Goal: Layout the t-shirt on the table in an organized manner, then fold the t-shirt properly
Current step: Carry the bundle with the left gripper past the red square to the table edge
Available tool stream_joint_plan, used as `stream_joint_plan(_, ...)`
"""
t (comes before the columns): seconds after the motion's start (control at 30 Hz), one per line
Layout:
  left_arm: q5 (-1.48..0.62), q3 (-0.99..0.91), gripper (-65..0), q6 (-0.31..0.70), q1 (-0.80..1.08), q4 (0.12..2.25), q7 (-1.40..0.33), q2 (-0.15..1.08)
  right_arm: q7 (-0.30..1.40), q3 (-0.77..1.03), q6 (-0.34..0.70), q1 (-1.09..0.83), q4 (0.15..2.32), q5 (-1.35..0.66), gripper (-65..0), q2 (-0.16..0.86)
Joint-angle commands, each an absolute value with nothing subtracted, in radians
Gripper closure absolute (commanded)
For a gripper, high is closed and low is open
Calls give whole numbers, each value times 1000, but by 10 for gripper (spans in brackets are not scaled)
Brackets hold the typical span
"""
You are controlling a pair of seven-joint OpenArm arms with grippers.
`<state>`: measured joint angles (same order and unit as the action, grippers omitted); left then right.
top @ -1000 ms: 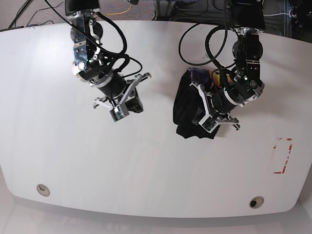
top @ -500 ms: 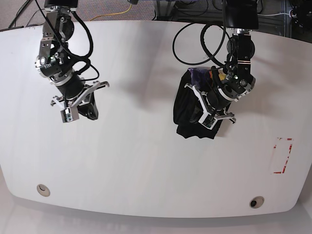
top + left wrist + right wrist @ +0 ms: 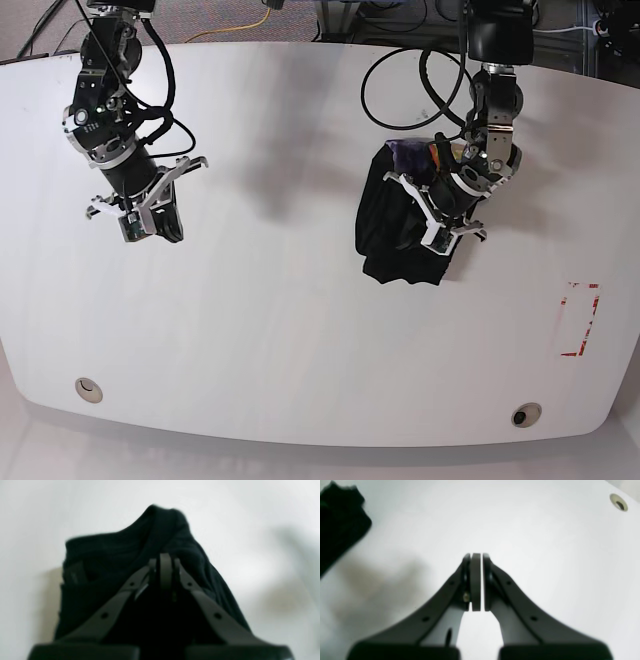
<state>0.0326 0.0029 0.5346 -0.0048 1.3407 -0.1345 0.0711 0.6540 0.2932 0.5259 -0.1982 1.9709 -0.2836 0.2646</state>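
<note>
Both grippers clenched — left gripper (image 3: 437, 243) seemingly over the bunched t-shirt (image 3: 385, 225), right gripper (image 3: 132, 232) above bare table (image 3: 300, 330)

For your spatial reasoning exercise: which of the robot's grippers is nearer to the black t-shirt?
The left gripper. It is right over the t-shirt, fingers shut. The right gripper hovers over bare table, well away from it.

Beyond my counter's far edge lies a dark speckled floor (image 3: 230, 18), carpet as far as I can tell. A yellow cable (image 3: 245, 27) snakes across it, with black cables (image 3: 40, 30) at the left and dark equipment (image 3: 600, 30) behind.
</note>
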Motion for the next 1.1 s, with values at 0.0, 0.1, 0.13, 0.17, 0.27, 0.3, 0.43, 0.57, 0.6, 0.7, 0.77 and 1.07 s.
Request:
stream_joint_plan(0.0, 35, 4, 0, 519, -21, 1307, -124, 76, 619, 300, 536, -202, 1988, -278, -8, 262)
stream_joint_plan(0.1, 35, 4, 0, 506, -22, 1257, -124, 107, 618, 300, 542, -209, 1988, -265, -8, 249)
stream_joint_plan(0.13, 35, 5, 0, 501, -22, 1239, -124, 116, 618, 300, 542, -211, 1988, -262, -8, 249)
stream_joint_plan(0.17, 35, 5, 0, 496, -22, 1225, -124, 122, 618, 302, 542, -213, 1988, -262, -8, 249)
stream_joint_plan(0.27, 35, 5, 0, 490, -21, 1202, -124, 143, 618, 302, 542, -216, 1988, -266, -8, 248)
stream_joint_plan(0.3, 35, 5, 0, 490, -18, 1198, -124, 154, 618, 302, 542, -219, 1988, -268, -8, 248)
stream_joint_plan(0.43, 35, 2, 0, 490, -12, 1191, -124, 191, 618, 300, 542, -228, 1988, -268, -8, 248)
stream_joint_plan(0.57, 28, -1, 0, 492, 21, 1193, -124, 249, 618, 298, 542, -228, 1989, -265, -8, 225)
stream_joint_plan(0.6, 28, -1, 0, 495, 25, 1193, -124, 260, 618, 298, 542, -228, 1989, -263, -8, 222)
stream_joint_plan(0.7, 25, -2, 0, 495, 38, 1193, -124, 306, 618, 298, 542, -228, 1989, -262, -8, 220)
stream_joint_plan(0.77, 24, -12, 0, 496, 51, 1194, -124, 335, 618, 298, 542, -229, 1989, -266, -8, 217)
stream_joint_plan(1.07, 24, -199, 0, 584, 68, 1194, -122, 364, 618, 295, 544, -231, 1991, -268, -8, 214)
